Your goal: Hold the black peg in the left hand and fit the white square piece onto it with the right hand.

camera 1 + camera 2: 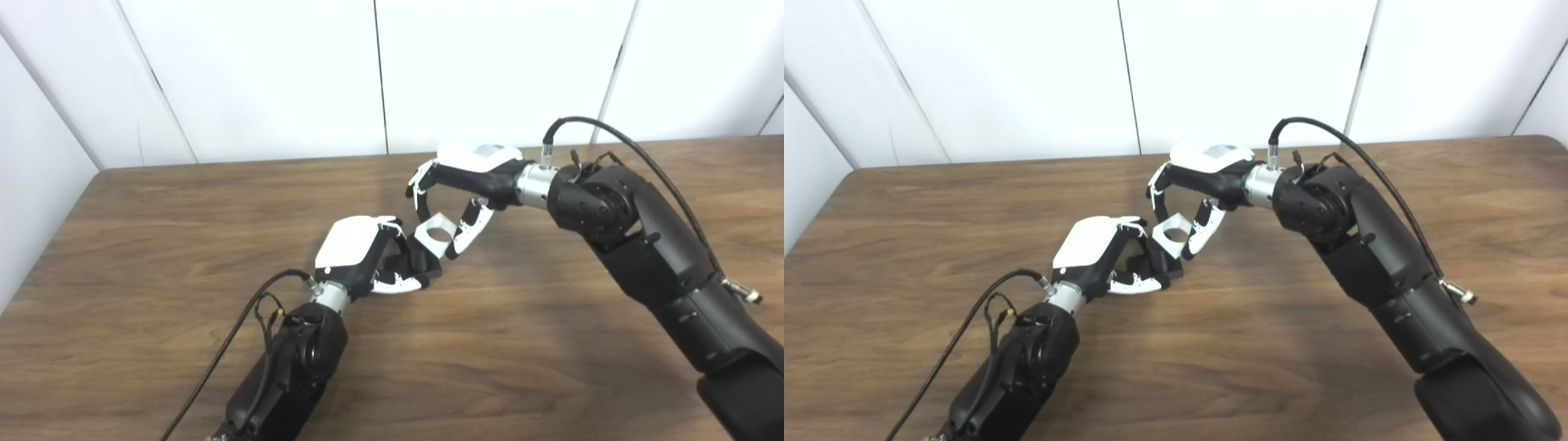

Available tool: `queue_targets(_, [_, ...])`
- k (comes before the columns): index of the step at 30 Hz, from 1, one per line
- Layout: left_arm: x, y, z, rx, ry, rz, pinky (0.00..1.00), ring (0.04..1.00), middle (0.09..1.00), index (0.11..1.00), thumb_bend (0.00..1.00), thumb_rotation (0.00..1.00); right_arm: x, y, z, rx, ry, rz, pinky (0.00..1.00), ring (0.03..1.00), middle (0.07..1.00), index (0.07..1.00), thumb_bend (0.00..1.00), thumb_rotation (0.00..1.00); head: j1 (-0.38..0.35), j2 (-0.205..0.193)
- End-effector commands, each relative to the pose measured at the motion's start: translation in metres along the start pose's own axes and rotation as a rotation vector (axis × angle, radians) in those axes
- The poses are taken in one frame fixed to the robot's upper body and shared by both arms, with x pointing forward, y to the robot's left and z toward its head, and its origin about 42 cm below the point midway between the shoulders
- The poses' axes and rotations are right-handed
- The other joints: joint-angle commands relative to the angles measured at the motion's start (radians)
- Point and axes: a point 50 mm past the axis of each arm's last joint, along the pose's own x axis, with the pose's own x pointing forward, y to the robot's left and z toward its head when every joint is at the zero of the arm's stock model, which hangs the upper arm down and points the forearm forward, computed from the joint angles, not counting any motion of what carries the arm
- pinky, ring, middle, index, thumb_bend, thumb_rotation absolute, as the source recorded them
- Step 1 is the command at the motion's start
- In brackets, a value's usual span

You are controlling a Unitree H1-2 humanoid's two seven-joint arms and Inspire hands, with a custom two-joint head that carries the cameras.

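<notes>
My left hand (367, 254) is shut on the black peg (424, 260), just above the middle of the wooden table (153, 245). Its fingers wrap the peg, so only the peg's right part shows. The white square piece (436, 234), with a round hole through it, sits tilted against the peg's top end. My right hand (465, 184) reaches in from the right and is shut on the piece, pinching it between fingers and thumb. Whether the peg has entered the hole I cannot tell.
White wall panels (380, 73) stand behind the table's far edge. Black cables (612, 131) loop off both wrists. The right forearm (661, 263) crosses the table's right side and the left forearm (288, 367) comes up from the bottom edge.
</notes>
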Motion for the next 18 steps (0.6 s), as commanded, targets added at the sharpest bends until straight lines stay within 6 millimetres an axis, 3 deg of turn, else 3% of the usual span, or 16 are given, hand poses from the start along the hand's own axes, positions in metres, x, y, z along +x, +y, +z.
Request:
queue_targets(1, [-0.011,-0.030,-0.011,0.056,0.074,-0.149,0.81,0.855,0.848,0.492,0.52,0.08,0.005,-0.035,0.009,-0.045,-0.022,-0.091,0.89,0.874,0.786,0.481,0.52,0.13,0.008,0.002])
queue_targets(18, [-0.009,-0.036,-0.005,0.055,0.065,-0.151,0.79,0.856,0.847,0.492,0.52,0.08,0.021,-0.034,0.006,-0.006,-0.019,-0.106,0.88,0.869,0.783,0.481,0.52,0.13,0.030,0.003])
